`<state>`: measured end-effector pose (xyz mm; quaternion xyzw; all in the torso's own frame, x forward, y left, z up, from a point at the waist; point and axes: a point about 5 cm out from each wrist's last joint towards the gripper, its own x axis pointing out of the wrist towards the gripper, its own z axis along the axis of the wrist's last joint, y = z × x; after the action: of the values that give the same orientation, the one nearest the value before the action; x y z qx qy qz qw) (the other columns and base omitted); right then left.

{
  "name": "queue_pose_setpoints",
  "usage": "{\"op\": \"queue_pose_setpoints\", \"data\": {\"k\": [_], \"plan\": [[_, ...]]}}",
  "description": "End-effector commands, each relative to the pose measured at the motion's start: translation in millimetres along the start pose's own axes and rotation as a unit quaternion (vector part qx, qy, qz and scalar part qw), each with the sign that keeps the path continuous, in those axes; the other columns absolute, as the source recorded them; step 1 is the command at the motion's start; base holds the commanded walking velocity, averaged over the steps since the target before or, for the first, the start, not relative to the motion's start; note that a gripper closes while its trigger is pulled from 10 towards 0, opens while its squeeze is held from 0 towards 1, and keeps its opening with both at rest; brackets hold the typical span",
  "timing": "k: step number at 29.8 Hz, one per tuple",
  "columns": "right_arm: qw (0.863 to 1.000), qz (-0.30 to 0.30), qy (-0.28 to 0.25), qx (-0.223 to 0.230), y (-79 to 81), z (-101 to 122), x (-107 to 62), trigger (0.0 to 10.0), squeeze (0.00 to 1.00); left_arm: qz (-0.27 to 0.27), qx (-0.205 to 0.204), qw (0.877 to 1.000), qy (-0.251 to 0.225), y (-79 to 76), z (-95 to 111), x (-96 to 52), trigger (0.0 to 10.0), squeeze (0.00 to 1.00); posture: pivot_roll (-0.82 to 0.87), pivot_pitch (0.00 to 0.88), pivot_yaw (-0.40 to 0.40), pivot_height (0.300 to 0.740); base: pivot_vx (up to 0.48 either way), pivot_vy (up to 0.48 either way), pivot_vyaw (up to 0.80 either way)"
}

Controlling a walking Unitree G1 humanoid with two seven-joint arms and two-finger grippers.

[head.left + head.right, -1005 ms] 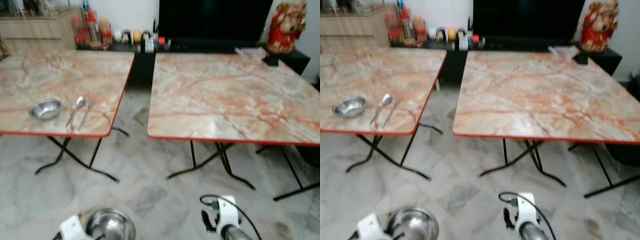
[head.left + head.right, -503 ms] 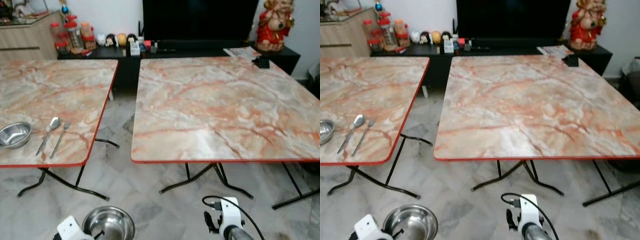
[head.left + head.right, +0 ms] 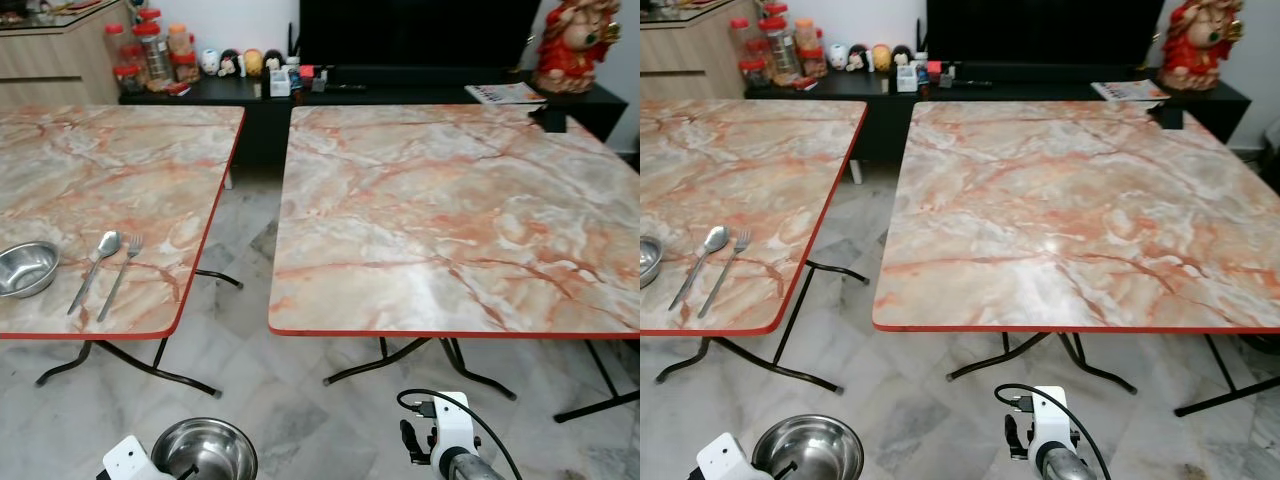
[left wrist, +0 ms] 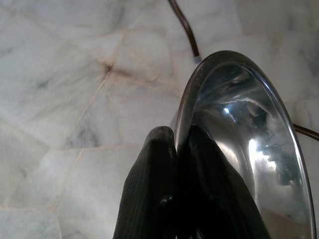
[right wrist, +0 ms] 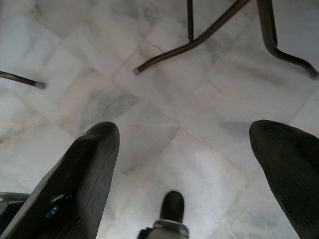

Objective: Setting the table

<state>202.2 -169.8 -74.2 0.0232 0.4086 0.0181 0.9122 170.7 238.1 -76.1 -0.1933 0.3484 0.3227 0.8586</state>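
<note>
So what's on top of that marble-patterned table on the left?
On the left marble-patterned table with the red rim lie a small steel bowl, a metal spoon and a metal fork, side by side near its front edge. The bowl is empty.

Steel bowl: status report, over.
Left gripper shut on the steel bowl rim, high over the floor. Right gripper open, empty. Second bowl, spoon, fork on left table. Right table dead ahead.

The whole view swings and sharpens, so the camera has moved, not the things. The spoon (image 3: 97,267) and fork (image 3: 120,275) now sit closer, the red statue (image 3: 572,47) perhaps drifting toward the frame's corner.
</note>
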Motion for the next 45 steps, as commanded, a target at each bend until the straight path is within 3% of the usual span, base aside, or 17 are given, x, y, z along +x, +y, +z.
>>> {"op": "queue_pose_setpoints", "data": {"k": [1, 37, 45], "plan": [[1.000, -0.009, 0.002, 0.000, -5.9, 0.7, -0.5, 10.0, 0.00, -0.002, 0.006, 1.000, -0.001, -4.0, 0.3, 0.0, 10.0, 0.00, 0.06, 0.000, -0.015, 0.732, 0.000, -0.405, 0.00], [1.000, -0.015, 0.005, -0.008, -9.8, -0.5, -1.3, 10.0, 0.00, -0.010, -0.007, 1.000, -0.015, -7.6, 2.7, -0.2, 10.0, 0.00, 0.06, 0.000, -0.024, 0.732, 0.000, -0.420, 0.06], [1.000, -0.014, 0.006, -0.008, -9.0, -1.1, -1.3, 10.0, 0.00, -0.016, 0.002, 1.000, -0.014, -7.0, 0.4, -1.1, 10.0, 0.00, 0.06, 0.000, -0.023, 0.732, 0.220, -0.374, 0.00]]}}
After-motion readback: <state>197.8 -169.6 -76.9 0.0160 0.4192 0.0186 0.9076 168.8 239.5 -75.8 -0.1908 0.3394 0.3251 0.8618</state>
